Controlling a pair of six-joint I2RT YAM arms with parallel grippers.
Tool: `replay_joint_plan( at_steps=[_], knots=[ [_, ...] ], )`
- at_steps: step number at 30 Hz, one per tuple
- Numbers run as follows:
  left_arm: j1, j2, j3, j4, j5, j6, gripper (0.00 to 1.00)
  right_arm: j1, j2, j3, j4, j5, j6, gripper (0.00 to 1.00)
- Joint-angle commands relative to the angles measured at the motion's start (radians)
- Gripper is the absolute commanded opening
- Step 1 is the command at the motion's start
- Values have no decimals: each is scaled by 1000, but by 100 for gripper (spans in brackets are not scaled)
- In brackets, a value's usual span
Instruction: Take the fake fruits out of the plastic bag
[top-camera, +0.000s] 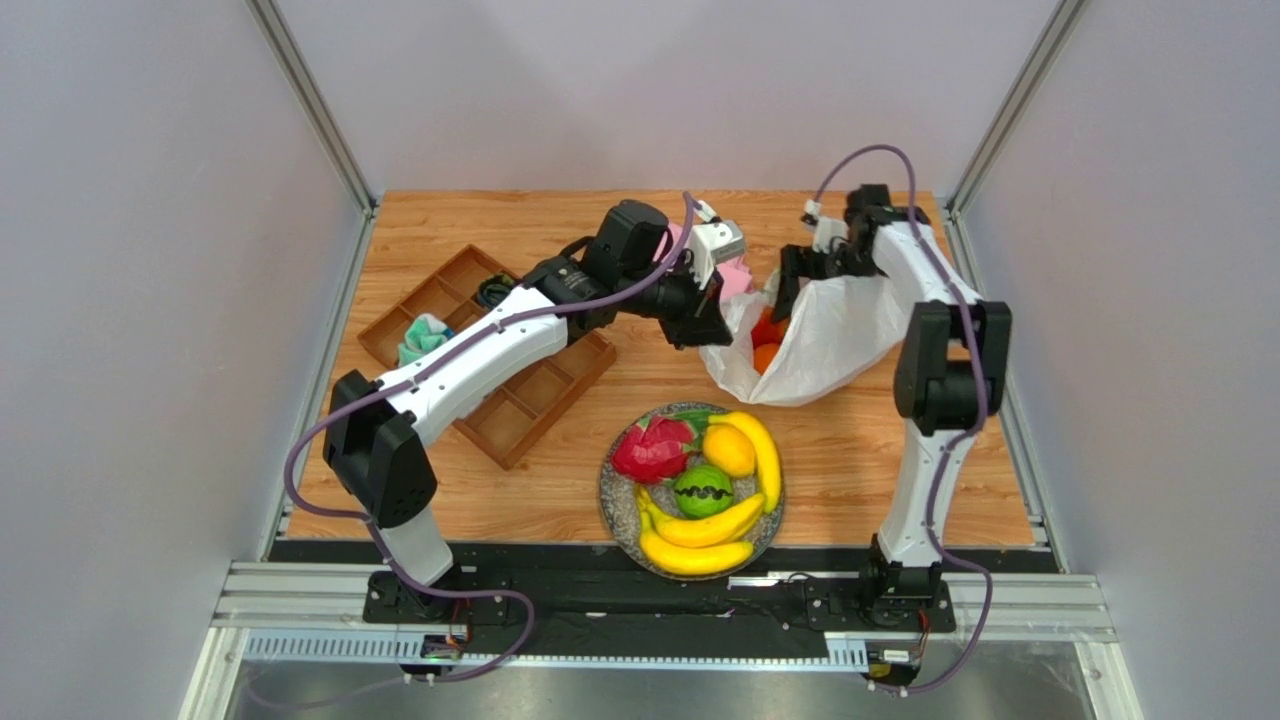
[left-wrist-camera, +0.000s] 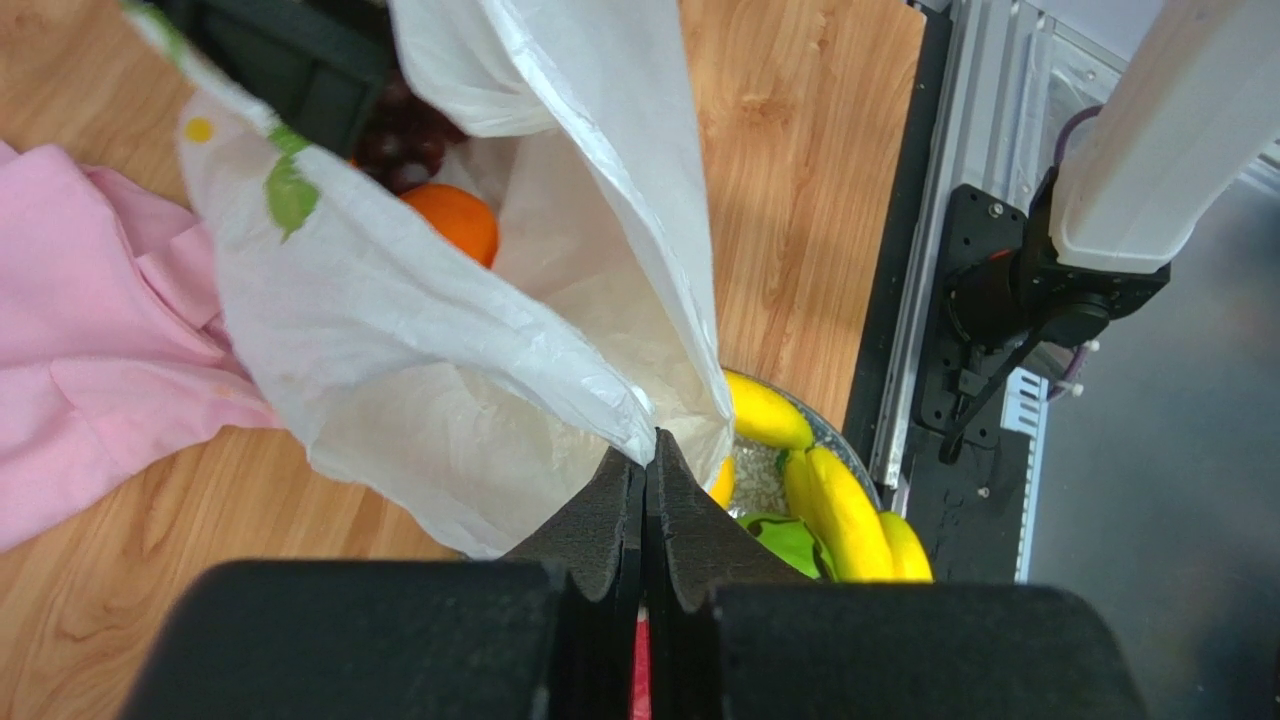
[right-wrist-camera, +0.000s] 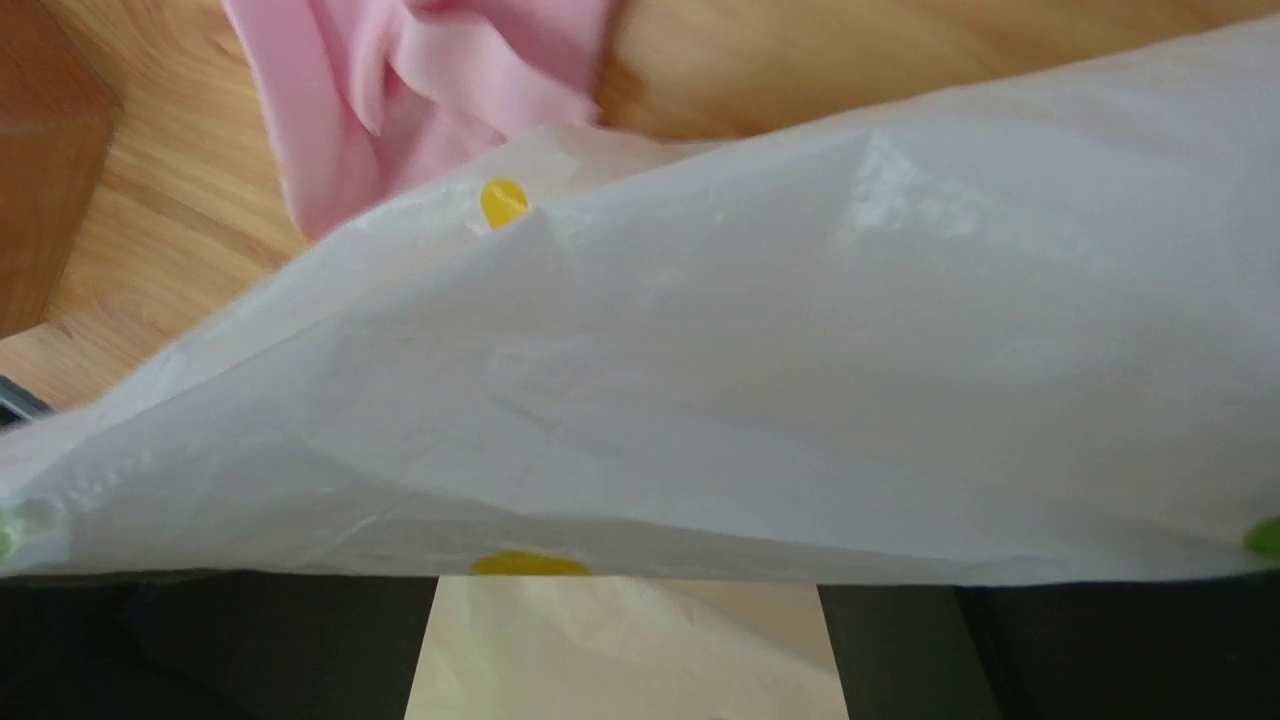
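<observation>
tearing is your risk: left gripper (left-wrist-camera: 646, 483) clenched on the thin translucent white plastic bag (top-camera: 842, 338), right gripper (top-camera: 796, 278) open under film, glossy round orange fruit (left-wrist-camera: 455, 222) inside, so pulling apart may rip it.

Left arm (top-camera: 466, 353) and right arm (top-camera: 939, 360) reach forward, left end effector (left-wrist-camera: 649, 458) pressed closed, right end effector (top-camera: 793, 275) spread apart.

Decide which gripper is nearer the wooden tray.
Left. The left gripper sits just right of the tray; the right gripper is farther right, across the mouth of the bag.
</observation>
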Motion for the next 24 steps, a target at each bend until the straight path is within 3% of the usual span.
replay_joint_plan(
  at_steps=[1,5,8,11,14,18,24],
  knots=[
    [-5,15,74,12,45,33,0,-203,-278,-227,-32,104,-41,87],
    [-7,44,103,18,113,33,0,-368,-502,-567,-49,206,-128,87],
    [-13,72,132,32,164,31,0,-435,-649,-741,-52,182,-219,88],
    [-36,135,192,15,194,33,0,-389,-767,-752,-3,38,-297,87],
    [-51,169,229,18,181,33,0,-281,-819,-706,65,31,-319,88],
    [-53,164,208,80,124,-1,0,-169,-792,-649,91,52,-319,86],
    [-51,166,192,120,61,-67,0,-119,-654,-544,142,111,-342,82]
  ],
)
